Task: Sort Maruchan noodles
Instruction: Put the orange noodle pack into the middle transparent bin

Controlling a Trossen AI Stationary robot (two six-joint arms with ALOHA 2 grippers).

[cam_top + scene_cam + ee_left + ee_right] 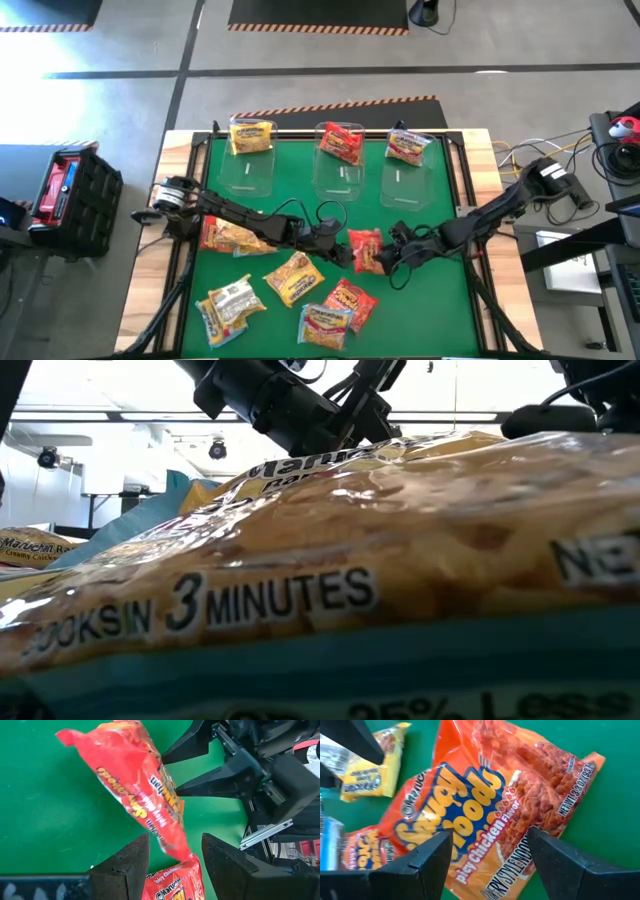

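Observation:
A red noodle packet (366, 250) sits mid-table between my two grippers, tipped up on edge rather than flat. My left gripper (338, 243) reaches in from the left; it is open, and its fingers stand on either side of the packet's near end (176, 849). My right gripper (393, 250) comes from the right, also open, facing the packet's printed face (485, 785). Loose packets lie on the near half of the mat: yellow (293, 277), pale (230, 305), red (350, 300), pale (325, 325), and a yellow-orange one (232, 237) under the left arm. My left gripper has the red packet's end (176, 849) in the gap between its fingers, slanting down from the table's left. The gap is wider than the packet's edge, and I cannot tell whether either finger touches it. My right gripper's fingertips (172, 760) reach the packet's side; whether they touch, I cannot tell.
Three clear bins stand in a row at the far edge, with a yellow packet (250, 135) at the left one, a red packet (340, 142) at the middle one and a pale one (408, 147) at the right one. A pale packet (320, 590) fills the low view.

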